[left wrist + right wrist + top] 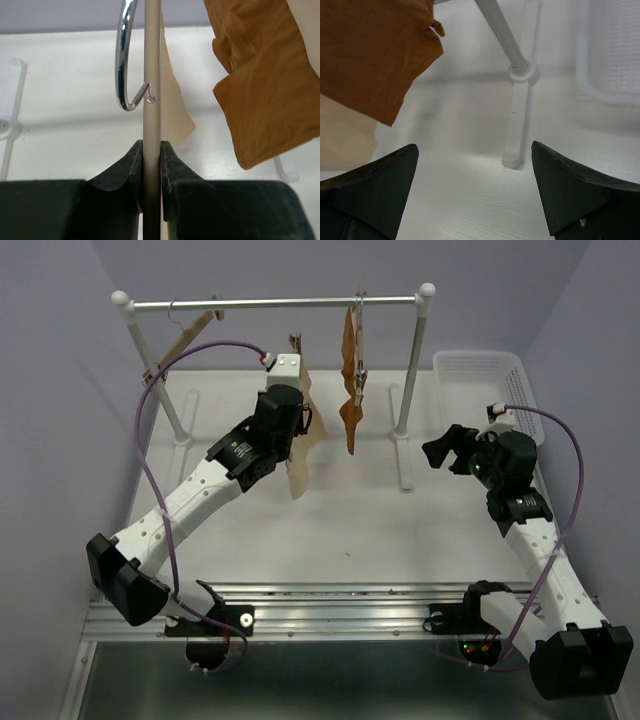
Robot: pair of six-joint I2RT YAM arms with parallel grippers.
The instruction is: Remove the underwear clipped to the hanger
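Observation:
My left gripper [292, 400] is shut on the light-wood bar of the hanger [151, 100], held below the rail and off it. In the left wrist view the bar runs straight up between the fingers, with the silver hook [124, 65] beside it. The pale beige underwear [299, 472] hangs from this hanger below my left gripper and shows behind the bar [176, 107]. A clip shows in the top external view. My right gripper [447, 452] is open and empty, high over the table to the right of the rack; it also shows in the right wrist view [475, 185].
A rust-brown underwear [351, 390] hangs on a second hanger from the rail [290, 303]. An empty wooden hanger [186, 338] hangs at the rail's left end. The rack's right post [412, 370] and foot [516, 130] stand near my right gripper. A white basket [487, 375] sits at back right.

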